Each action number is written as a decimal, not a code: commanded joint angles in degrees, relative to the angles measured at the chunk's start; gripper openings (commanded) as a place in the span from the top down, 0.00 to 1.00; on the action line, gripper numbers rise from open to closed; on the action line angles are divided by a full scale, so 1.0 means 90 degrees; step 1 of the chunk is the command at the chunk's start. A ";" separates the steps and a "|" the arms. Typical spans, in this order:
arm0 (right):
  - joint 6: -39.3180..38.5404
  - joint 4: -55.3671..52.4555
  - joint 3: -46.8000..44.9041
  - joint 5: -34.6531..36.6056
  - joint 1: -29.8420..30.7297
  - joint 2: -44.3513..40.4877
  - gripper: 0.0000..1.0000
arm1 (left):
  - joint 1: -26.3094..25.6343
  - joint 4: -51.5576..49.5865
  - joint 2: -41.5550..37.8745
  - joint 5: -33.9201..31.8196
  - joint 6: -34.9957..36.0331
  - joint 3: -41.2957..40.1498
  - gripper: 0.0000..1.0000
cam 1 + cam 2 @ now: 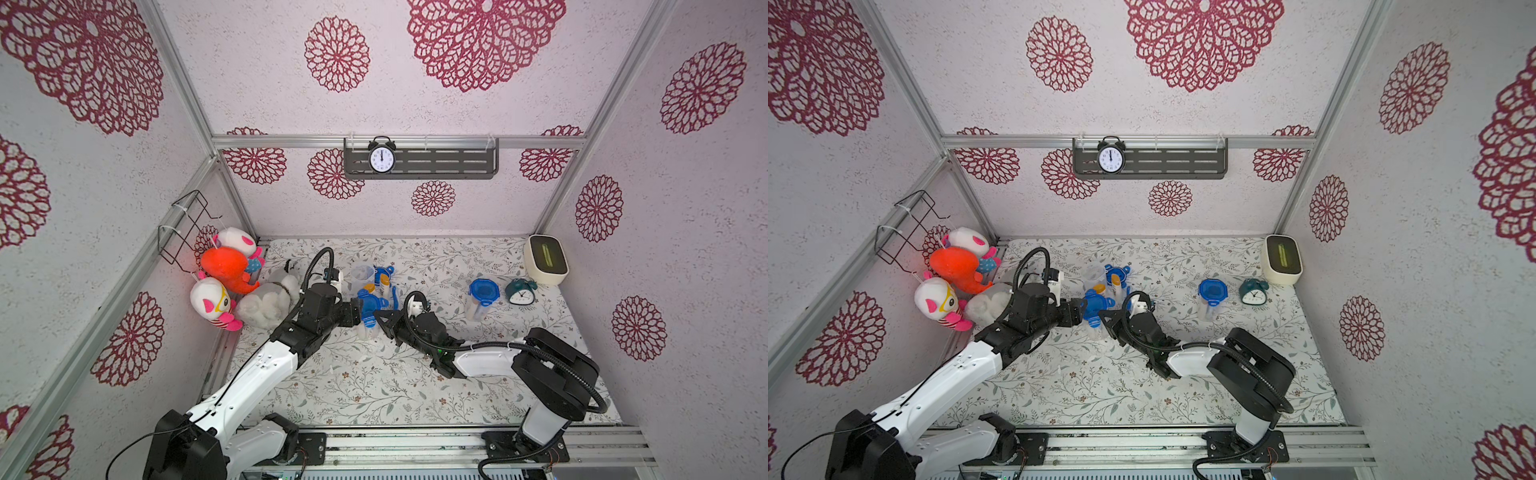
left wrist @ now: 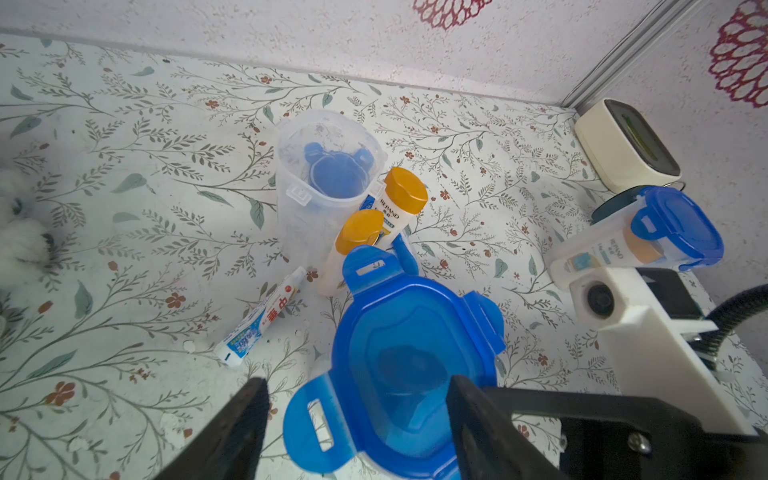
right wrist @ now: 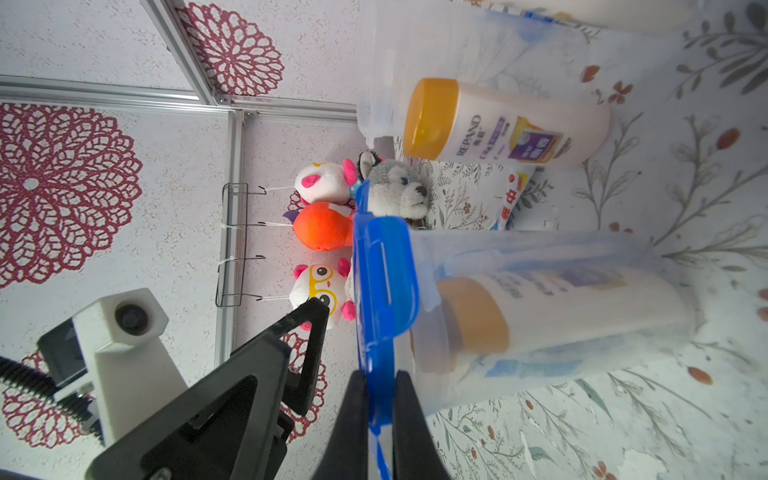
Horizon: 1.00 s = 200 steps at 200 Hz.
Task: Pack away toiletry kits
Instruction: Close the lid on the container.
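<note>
Roughly midway: a blue four-tab lid (image 2: pixel 411 365) is being pinched on the central clear plastic jar (image 3: pixel 540 311) by the right gripper (image 3: pixel 380 386), left gripper (image 2: pixel 357 399) open; one sealed jar (image 1: pixel 482 296) done, one empty jar (image 2: pixel 320 199) unfilled.

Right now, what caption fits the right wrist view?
Right tool pinches the blue lid on a jar holding a bottle.

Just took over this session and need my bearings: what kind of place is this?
Probably a robot test booth dressed as a home room: aluminium frame, flower-patterned wall panels, floral table cover, hanging plush toys.
</note>
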 commanded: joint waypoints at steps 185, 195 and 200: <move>-0.0254 -0.0392 0.0291 0.0372 0.0131 -0.0366 0.78 | -0.0034 -0.0591 0.0804 0.0234 -0.0063 0.0163 0.41; -0.0283 -0.0425 0.0285 0.0369 0.0133 -0.0395 0.75 | -0.0034 -0.0612 0.0814 0.0205 -0.0051 0.0187 0.42; -0.0300 -0.0440 0.0283 0.0373 0.0124 -0.0404 0.74 | -0.0035 -0.0627 0.0823 0.0192 -0.0045 0.0198 0.42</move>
